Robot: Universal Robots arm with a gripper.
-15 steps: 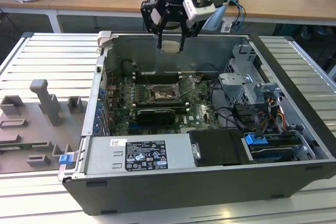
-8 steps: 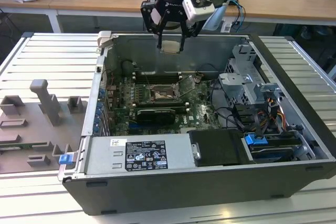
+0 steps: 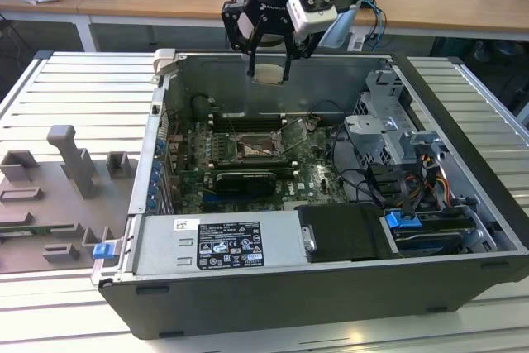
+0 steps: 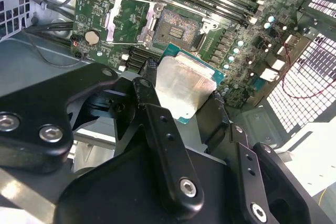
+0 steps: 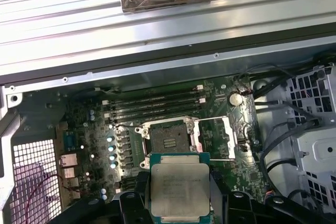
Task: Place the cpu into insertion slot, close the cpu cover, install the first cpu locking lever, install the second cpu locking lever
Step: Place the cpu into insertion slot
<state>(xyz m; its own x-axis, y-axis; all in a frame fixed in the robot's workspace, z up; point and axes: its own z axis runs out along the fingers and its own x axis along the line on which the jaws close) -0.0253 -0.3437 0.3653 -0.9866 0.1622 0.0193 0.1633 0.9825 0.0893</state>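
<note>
Between the fingers (image 4: pixel 143 92) of the black gripper (image 3: pixel 270 74), clamped tight, hung the small flat silvery-beige cpu (image 5: pixel 180 190), well above the dark, silver-rimmed insertion slot (image 5: pixel 168 141), its silver cpu cover (image 5: pixel 232 139) open; placing seemed in hand, calling for squared, level alignment.

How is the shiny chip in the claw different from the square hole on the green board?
The chip is pale and silvery; the hole is dark inside. The chip is held up in the claw; the hole sits in the green board, uncovered. Both are square, similar in width.
</note>
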